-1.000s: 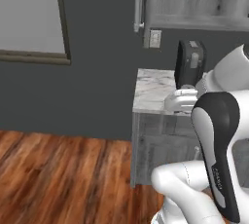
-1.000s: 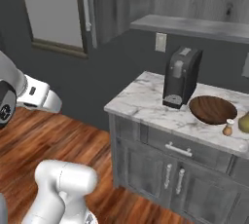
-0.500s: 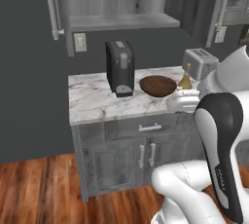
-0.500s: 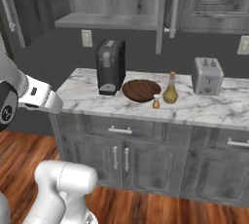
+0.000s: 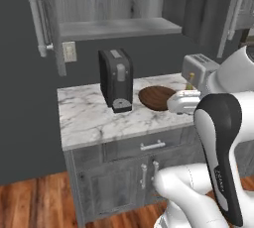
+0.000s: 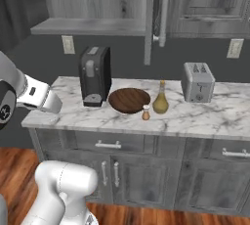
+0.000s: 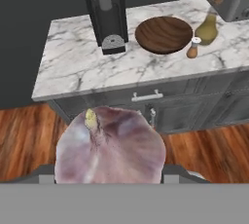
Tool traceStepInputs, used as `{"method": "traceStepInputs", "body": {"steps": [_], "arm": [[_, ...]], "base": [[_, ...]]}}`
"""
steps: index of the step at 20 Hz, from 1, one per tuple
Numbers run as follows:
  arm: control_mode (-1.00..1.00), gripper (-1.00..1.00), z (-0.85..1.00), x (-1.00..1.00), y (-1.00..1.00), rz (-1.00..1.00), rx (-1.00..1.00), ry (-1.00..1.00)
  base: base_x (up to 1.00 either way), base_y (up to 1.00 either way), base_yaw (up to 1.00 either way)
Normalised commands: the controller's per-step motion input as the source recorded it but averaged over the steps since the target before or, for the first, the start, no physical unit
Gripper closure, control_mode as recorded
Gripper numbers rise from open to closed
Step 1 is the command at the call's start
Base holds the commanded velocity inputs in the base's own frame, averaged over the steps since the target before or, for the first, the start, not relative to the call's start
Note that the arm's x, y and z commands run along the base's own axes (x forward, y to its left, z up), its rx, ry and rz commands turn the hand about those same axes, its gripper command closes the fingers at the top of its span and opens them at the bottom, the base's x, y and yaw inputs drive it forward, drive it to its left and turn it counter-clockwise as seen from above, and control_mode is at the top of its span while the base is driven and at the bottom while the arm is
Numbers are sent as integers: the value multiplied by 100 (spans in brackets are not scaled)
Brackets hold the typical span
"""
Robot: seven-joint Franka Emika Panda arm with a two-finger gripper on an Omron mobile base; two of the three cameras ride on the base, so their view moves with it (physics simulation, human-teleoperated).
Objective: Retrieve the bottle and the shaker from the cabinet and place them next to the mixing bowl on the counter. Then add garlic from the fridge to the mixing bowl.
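One garlic bulb (image 7: 111, 146) is sitting clamped in the tool at the frame's bottom, needing a level carry toward the mixing bowl (image 7: 163, 34), upper centre.

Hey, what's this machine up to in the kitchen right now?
The robot arm is carrying a head of garlic in its gripper, facing the marble counter. On that counter a wooden mixing bowl sits beside the coffee machine, with a small shaker and a bottle already standing next to it, and a toaster further along. The garlic has not yet gone into the bowl.
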Motion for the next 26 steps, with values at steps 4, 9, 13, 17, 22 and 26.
{"method": "traceStepInputs", "body": {"steps": [4, 9, 13, 17, 22, 26], "arm": [[100, 100, 0, 0, 0, 0, 0, 0], [100, 100, 0, 0, 0, 0, 0, 0], [100, 100, 0, 0, 0, 0, 0, 0], [100, 100, 0, 0, 0, 0, 0, 0], [100, 100, 0, 0, 0, 0, 0, 0], [100, 100, 0, 0, 0, 0, 0, 0]], "base": [[39, -17, -28], [46, 0, -58], [51, 0, -58], [59, 10, -21], [53, 9, -1], [54, 5, 0]]}}
